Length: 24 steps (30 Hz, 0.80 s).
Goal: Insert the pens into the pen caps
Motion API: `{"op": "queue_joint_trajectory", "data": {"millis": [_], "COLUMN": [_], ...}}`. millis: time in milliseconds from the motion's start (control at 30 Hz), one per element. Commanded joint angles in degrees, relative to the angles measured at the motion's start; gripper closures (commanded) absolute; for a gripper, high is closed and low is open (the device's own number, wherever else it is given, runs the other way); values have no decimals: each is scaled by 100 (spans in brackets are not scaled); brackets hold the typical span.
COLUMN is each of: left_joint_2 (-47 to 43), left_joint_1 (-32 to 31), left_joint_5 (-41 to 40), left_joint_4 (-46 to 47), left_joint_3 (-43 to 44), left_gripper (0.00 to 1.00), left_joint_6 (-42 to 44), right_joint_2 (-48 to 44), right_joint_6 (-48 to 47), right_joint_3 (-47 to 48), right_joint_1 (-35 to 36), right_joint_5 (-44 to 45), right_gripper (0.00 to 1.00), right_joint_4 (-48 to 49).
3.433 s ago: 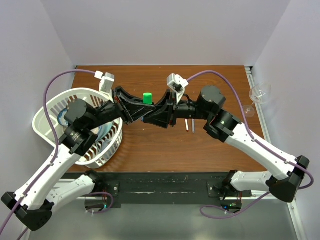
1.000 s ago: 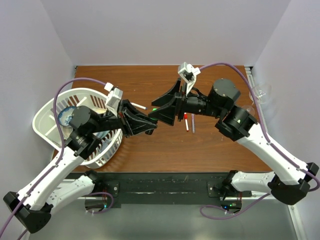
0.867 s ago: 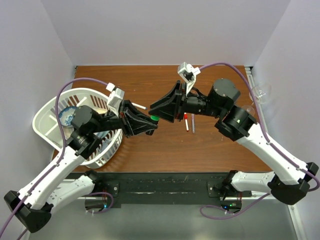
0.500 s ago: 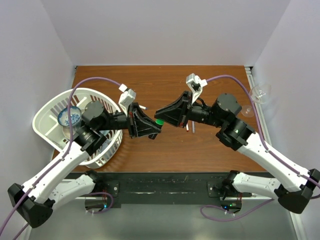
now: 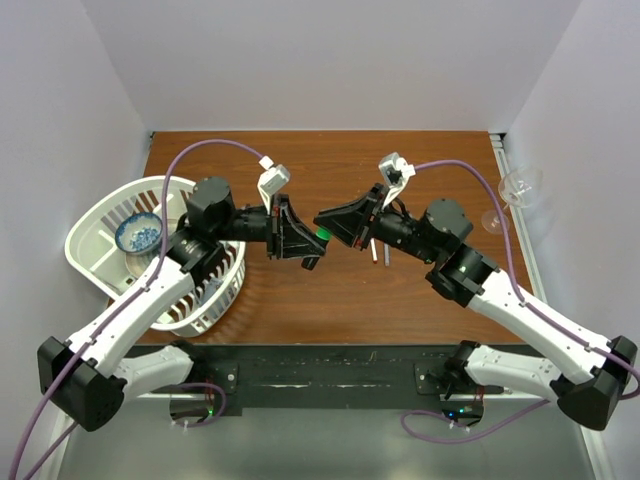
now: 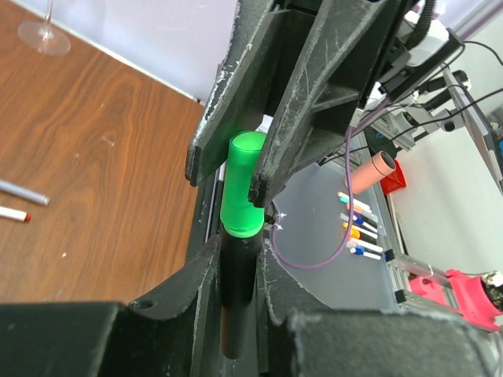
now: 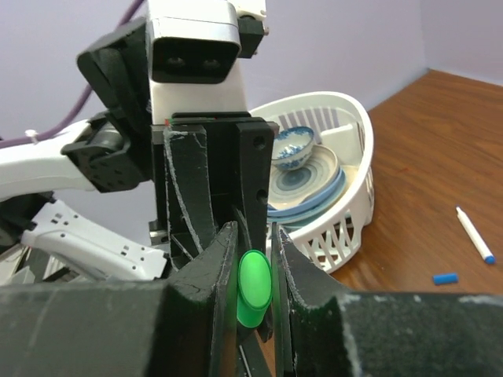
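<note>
Hanging above the brown wooden worktop [image 5: 300, 300], a short thick black marker [image 6: 235, 292] is clamped in the left gripper [image 6: 236, 263]. Its end is covered by a small green plastic cap [image 6: 242, 185], pinched by the right gripper [image 7: 254, 287]. Beyond, two thin pens [image 6: 23, 192] are laid on the worktop.

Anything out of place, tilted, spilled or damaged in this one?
Nothing looks damaged or spilled. The white basket appears to jut past the left edge of the table. The green cap, held in the right tool, sits roughly in line on the black marker in the left tool. A blue cap lies loose.
</note>
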Motion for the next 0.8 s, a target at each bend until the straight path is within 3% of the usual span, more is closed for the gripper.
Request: {"op": "queue_joint_trajectory", "data": {"millis": [0,367,467,567,667,733,767], "left_joint_2": [207,594,682,726,630,525,481], "left_joint_1": [325,799,993,976,993,993,993], "left_joint_5": [-1645,-1637,-1540,-1479,-1399,-1321,-1329], "left_joint_4": [863,932,1284,1636,1663,1636,1610], "left_joint_3": [979,1033,875,787,550,357,173], "left_gripper": [100,100,100,100,100,100,100], "left_joint_6": [38,66,-155,-296,-296,-322,-340], "right_joint_2": [461,777,830,707,383,224,128], "right_joint_6": [40,707,1138,1788,2009,1799,1754], "right_joint_3": [-402,-771,-885,-1280,-1351,-1054,-948], "right_joint_1": [582,1039,1206,1276,1233,1031,917], "right_joint_5": [-1314,-1367,-1323,-1244,-824,-255,-111], "right_gripper": [100,100,100,100,100,100,95], "right_joint_4": [-2236,-1561,-1183,-200,136,-302,-399]}}
